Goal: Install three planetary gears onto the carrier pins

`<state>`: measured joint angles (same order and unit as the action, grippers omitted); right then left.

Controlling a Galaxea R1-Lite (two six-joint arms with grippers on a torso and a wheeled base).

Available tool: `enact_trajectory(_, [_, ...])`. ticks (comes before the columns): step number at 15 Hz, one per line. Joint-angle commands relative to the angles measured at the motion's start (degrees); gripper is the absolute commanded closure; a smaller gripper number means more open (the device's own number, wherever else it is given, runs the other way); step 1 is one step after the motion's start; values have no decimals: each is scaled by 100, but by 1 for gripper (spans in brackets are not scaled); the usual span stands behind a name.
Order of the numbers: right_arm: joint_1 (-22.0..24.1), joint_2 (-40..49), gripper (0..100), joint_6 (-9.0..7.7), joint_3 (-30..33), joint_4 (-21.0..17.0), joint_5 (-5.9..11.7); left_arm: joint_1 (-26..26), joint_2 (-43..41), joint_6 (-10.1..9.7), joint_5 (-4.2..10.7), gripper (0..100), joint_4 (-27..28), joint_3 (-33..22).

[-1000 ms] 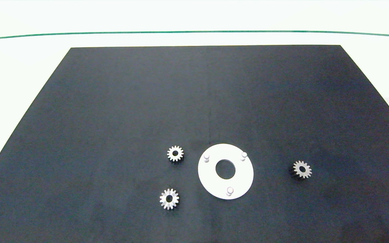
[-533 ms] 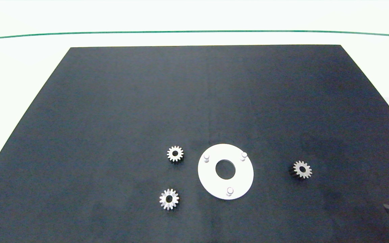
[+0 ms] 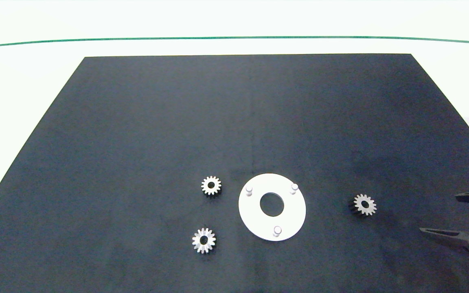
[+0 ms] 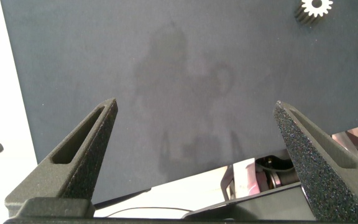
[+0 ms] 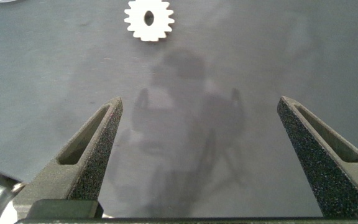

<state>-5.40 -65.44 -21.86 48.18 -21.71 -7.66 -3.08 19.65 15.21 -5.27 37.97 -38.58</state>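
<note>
Black matting covers the bench [image 3: 136, 122]. Since a second ago the right gripper [image 3: 438, 214] has entered, wide open and empty; the nearest planetary gear [image 3: 364, 204] lies just ahead, carrier pins [image 3: 277, 230] beyond, all bare.

A mat [image 3: 234, 122] lies on the surface [image 3: 23, 73]. On the mat's near half, slightly right of centre, lies a disc [image 3: 255, 219] with 3 pins [image 3: 277, 230] standing in a triangle around its centre hole: 2 on the far side, 1 on the near side. 3 gears lie flat on the mat, all apart from the disc. Gear 1 [image 3: 211, 185] is just left of the disc. Gear 2 [image 3: 204, 240] is nearer than gear 1, also left of the disc. Gear 3 [image 3: 364, 204] is well right of the disc. The right end effector [image 3: 448, 214] is right of gear 3, at the mat's right edge, fingers spread.
</note>
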Motion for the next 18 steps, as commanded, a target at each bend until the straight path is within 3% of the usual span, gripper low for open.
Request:
enact_trajectory(1, [-304, -206, 0, -3, -63, -9, -105, 1, -14, 8, -9, 0, 17, 0])
enact_trajectory(4, [-462, -540, 0, -20, -45, 35, -52, 1, -14, -1, -9, 0, 0, 0])
enact_trajectory(9, [-655, -1190, 0, -38, -54, 703, -25, 1, -14, -18, -9, 0, -9, 18])
enact_trajectory(12, [-910, -1243, 0, -29, -63, 765, 282, 1, -49, -18, -9, 0, -9, 0])
enact_trajectory(14, [-989, -1393, 0, -29, -36, 826, 291, 10, -75, -18, -9, 0, -9, 9])
enact_trajectory(18, [-1051, -1832, 0, -20, -36, 1336, 326, 1, -75, -18, -9, 0, -18, 0])
